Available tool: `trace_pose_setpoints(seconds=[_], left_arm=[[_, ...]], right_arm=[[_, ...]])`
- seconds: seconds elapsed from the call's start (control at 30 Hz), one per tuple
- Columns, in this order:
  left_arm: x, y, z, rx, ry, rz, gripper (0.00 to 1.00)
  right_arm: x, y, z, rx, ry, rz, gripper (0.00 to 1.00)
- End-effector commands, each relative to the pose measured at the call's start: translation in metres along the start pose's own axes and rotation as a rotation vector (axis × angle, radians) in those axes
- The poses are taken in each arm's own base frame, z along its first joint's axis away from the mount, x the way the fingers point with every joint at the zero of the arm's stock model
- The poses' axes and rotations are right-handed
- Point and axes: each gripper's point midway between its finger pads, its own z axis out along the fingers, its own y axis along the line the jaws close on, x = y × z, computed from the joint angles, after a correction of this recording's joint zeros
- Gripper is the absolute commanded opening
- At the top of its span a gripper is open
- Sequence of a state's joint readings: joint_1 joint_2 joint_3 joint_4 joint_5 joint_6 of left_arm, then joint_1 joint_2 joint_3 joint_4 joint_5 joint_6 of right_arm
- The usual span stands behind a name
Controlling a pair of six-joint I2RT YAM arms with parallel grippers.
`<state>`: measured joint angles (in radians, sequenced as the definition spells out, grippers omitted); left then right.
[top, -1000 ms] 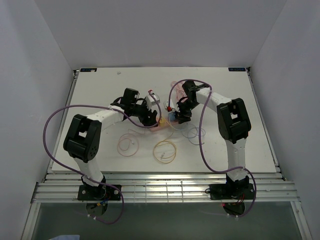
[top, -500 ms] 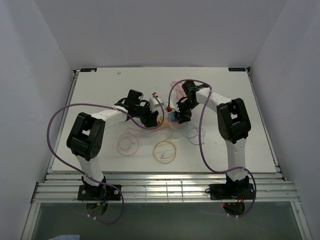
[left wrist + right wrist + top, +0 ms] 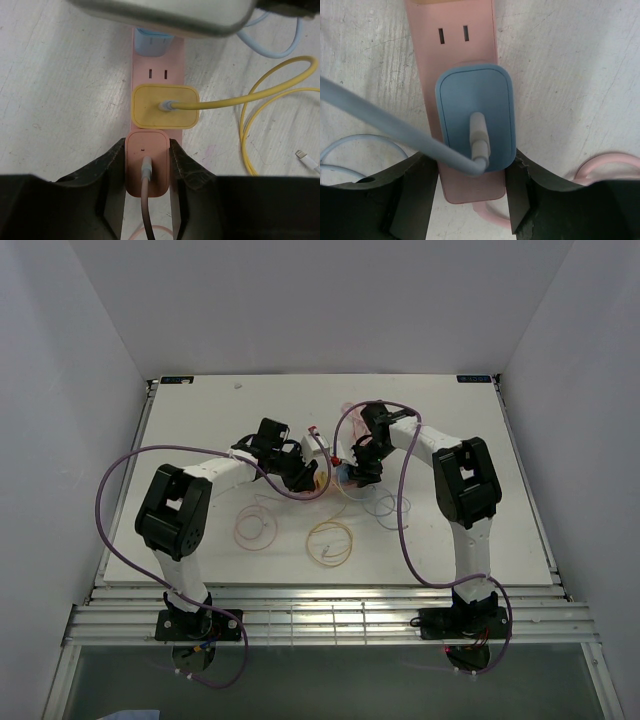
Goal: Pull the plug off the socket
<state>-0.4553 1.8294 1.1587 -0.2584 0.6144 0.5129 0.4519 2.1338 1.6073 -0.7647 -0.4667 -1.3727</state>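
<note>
The socket (image 3: 157, 75) is a long pink power strip lying flat on the table. A blue plug (image 3: 152, 42), a yellow plug (image 3: 147, 112) and a pink plug (image 3: 155, 152) sit in it in a row. My left gripper (image 3: 146, 146) is shut on the pink plug, one finger pressed on each side. In the right wrist view my right gripper (image 3: 472, 162) is shut across the socket's (image 3: 455, 35) end, just below the blue plug (image 3: 465, 95). From above, both grippers (image 3: 305, 477) (image 3: 358, 472) meet at the table's middle.
Loose cable coils lie in front of the grippers: a pink one (image 3: 255, 528), a yellow one (image 3: 330, 543) and a pale blue one (image 3: 385, 508). The yellow cable (image 3: 260, 100) loops to the right of the strip, beside a white connector (image 3: 307, 161). A small white block (image 3: 305, 445) lies behind the left gripper.
My left gripper has slid a little to the right and closed from open onto the pink plug. The right arm has hardly moved and keeps its grip.
</note>
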Motion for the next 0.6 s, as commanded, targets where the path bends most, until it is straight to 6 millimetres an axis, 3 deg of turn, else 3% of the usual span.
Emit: trace_pose_setpoints(seconds=[0.0,0.13,0.3,0.57], left_arm=[[-0.036,-0.006,-0.007,0.038,-0.097,0.075,0.0],[-0.044,-0.004,-0.011,0.008,-0.131,0.083,0.0],[-0.045,0.016,-0.015,-0.097,-0.104,0.065,0.0],[-0.06,0.006,-0.03,-0.097,-0.164,0.134,0.0]], right_arm=[[0.018,0.022,0.008,-0.051,0.103,0.011,0.08],[0.029,0.027,0.01,-0.053,0.146,0.027,0.08],[0.034,0.033,0.011,-0.063,0.168,0.039,0.08],[0.038,0.032,0.013,-0.064,0.181,0.048,0.08]])
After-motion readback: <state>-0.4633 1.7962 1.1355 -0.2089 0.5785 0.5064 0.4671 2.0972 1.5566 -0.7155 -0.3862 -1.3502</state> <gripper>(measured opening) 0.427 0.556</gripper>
